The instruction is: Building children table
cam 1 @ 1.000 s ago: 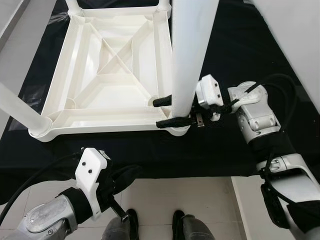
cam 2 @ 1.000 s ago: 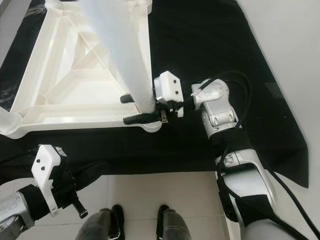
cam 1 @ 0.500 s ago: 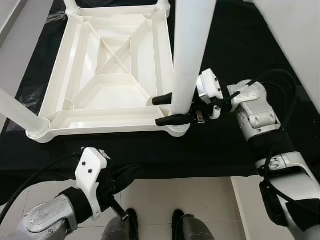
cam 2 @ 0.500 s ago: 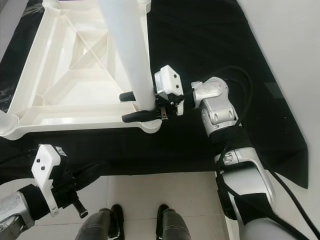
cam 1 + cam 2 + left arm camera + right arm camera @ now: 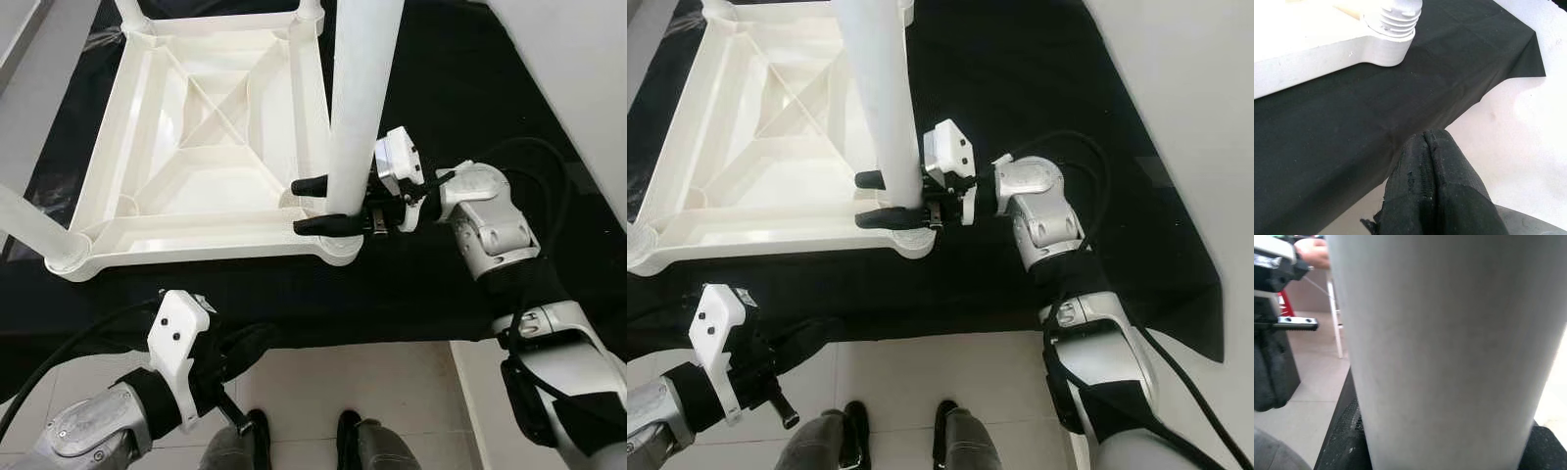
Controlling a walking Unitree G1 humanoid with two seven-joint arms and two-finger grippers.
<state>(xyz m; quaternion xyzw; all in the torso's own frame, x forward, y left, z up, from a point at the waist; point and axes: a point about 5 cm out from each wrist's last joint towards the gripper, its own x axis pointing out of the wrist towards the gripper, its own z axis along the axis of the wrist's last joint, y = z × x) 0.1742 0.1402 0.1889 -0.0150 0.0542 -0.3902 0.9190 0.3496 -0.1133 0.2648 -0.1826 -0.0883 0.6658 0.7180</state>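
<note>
The white plastic table [image 5: 196, 240] lies upside down on a black cloth [image 5: 441, 88]. A white leg [image 5: 358, 98] stands upright in its near right corner. My right gripper [image 5: 300, 207] is shut on this leg just above the corner, one black finger on each side. The right wrist view shows the leg [image 5: 1449, 347] close up, with finger pads [image 5: 1342, 445] beside it. Another leg [image 5: 29, 225] rises from the near left corner. My left gripper [image 5: 257, 341] hangs low in front of the cloth's near edge, shut on nothing, its fingers [image 5: 1425, 161] pressed together.
The cloth's near edge [image 5: 323, 338] meets the light tiled floor [image 5: 392, 382]. A person's feet [image 5: 255, 431] stand just below it. A white wall [image 5: 578, 78] runs along the right. The left wrist view shows a table corner with a ribbed leg base [image 5: 1391, 19].
My right gripper has shifted slightly left with the leg in its grip, and its wrist has turned a little. The left arm has stayed put.
</note>
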